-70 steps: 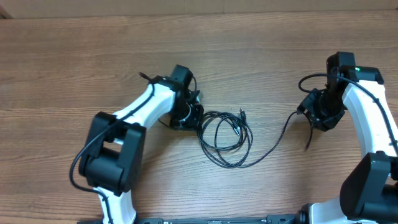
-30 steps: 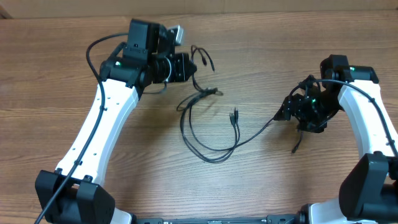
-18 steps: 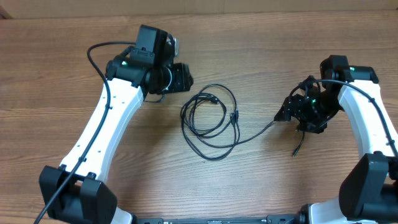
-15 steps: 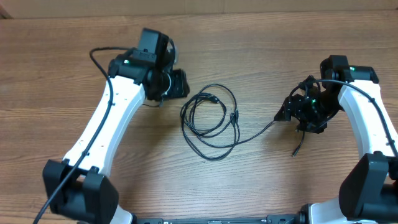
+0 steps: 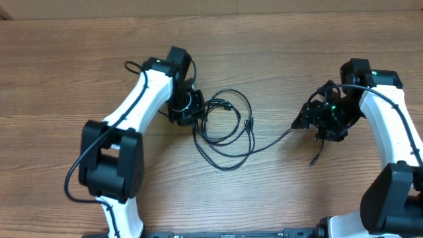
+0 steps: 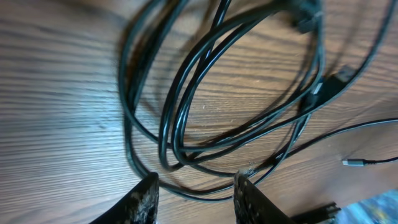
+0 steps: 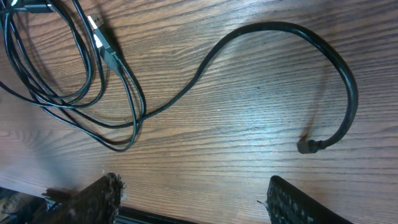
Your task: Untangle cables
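The cables [image 5: 250, 125] lie as loose black loops on the wooden table, mid-frame in the overhead view. One strand [image 5: 277, 139] trails right toward my right gripper [image 5: 314, 122], and a plug end [image 5: 315, 159] lies just below that gripper. My left gripper [image 5: 192, 109] sits at the bundle's left edge. In the left wrist view the left gripper [image 6: 196, 194] is open, with loops of the cables [image 6: 180, 87] running across the gap at its tips, not pinched. In the right wrist view the right gripper [image 7: 196, 199] is wide open over bare wood, the curved cord [image 7: 280, 26] and its plug [image 7: 309, 147] beyond it.
The wooden table [image 5: 79, 66] stretches on all sides of the bundle. A silver-tipped plug [image 7: 99, 38] lies among the loops at the upper left of the right wrist view. The robot bases stand at the table's front edge.
The left gripper held the cables lifted, then opened; the loops dropped flat on the table. The left gripper came down to the bundle's left edge. The right arm shifted a little left.
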Robot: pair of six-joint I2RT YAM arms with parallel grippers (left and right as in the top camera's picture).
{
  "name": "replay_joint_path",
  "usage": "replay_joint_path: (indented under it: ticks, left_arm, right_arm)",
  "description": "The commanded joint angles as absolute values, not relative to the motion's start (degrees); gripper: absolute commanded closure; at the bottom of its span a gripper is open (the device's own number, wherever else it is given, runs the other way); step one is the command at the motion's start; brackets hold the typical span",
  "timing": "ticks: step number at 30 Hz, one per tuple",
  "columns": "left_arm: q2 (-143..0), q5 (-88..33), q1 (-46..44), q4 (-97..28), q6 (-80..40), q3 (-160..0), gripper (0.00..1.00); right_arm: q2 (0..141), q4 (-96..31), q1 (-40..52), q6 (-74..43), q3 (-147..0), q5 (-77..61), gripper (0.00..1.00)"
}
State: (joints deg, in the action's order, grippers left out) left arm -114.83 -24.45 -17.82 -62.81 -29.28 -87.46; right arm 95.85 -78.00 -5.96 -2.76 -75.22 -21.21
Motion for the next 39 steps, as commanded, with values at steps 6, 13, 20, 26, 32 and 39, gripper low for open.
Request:
replay_joint_path:
  ticks: [6,13,20,26,32,39]
  left_arm:
    - [-118.08,-22.87,-20.8,-63.16,-34.46,-86.98,0.61]
    - [-118.08,-16.1,-22.26,-64.75,-38.87,-86.94,0.61]
    - [-118.1,-12.93,-24.73,-63.96,-42.06,-86.67,0.57]
    - [-118.3,-10.7,-26.92,-63.35,-44.03,-86.61,0.56]
    - [-119.17,-10.46,-27.42,-63.02,-45.3,-86.56,0.56]
    - [-121.23,-9.13,-27.4,-62.13,-45.89,-86.56,0.6]
  right_arm:
    - [95.04,-78.35,-5.85,-2.26,-76.14,-21.96,0.28]
    - [95.04,-78.37,-5.85,-2.26,-76.14,-21.96,0.28]
    - [95.04,-78.37,-5.85,-2.26,-76.14,-21.96,0.28]
    - [95.04,-78.41,-5.85,-2.26,-76.14,-21.96,0.28]
    - [95.04,-78.56,-5.85,-2.24,-76.14,-21.96,0.28]
    - [95.04,-78.65,-5.85,-2.24,-76.14,-21.93,0.28]
